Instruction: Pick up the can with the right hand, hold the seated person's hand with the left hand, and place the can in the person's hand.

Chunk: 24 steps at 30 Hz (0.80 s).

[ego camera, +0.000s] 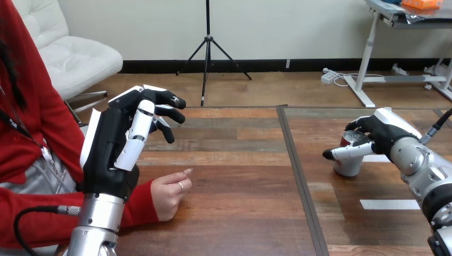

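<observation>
A silver and red can (349,156) stands upright on the right half of the wooden table (240,213). My right hand (381,134) is open round it, thumb in front and fingers over the top and far side. My left hand (114,146) is raised above the table at the left, with relaxed fingers spread toward the right and nothing in them. Below it, resting on the table, is the person's hand (168,193), loosely curled. It lies just right of my left forearm, and the two are apart.
A dark seam (298,176) splits the tabletop down the middle. Two white tape strips (389,204) lie on the right half near the can. The person's red sleeve (144,205) lies along the table's left side.
</observation>
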Available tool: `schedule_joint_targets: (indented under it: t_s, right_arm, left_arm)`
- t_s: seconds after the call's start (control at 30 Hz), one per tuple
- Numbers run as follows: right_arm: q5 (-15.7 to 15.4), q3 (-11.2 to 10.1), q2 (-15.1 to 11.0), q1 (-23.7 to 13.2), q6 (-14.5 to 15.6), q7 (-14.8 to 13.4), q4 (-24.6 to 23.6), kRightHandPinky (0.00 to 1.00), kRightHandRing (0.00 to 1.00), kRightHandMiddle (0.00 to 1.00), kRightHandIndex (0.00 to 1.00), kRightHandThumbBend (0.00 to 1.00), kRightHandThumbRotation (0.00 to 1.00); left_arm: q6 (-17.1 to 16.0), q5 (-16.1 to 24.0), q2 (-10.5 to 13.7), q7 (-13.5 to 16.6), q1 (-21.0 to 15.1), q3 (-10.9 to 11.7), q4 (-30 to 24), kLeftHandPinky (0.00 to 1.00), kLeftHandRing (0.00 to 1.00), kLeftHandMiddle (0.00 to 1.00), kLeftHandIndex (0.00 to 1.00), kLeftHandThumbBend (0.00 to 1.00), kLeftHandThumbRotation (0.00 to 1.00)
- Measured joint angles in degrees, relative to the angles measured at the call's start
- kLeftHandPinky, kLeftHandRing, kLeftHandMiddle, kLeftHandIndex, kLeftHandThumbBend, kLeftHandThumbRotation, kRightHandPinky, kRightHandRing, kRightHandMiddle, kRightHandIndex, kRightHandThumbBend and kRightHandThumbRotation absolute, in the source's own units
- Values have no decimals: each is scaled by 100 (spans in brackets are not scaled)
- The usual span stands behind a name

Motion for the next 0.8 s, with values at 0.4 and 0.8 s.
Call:
schedule_joint_targets:
  t_s: [0.4,0.8]
  right_arm:
    - [1,-3,-36,-5,5,81,0,73,84,86,82,86,34]
    - [-1,-2,-38,-12,5,89,0,69,79,82,78,81,27]
  left_arm:
    - [2,1,0,25,0,-1,0,22,48,54,47,9,70]
    - [5,-1,0,32,0,-1,0,21,47,53,46,4,70]
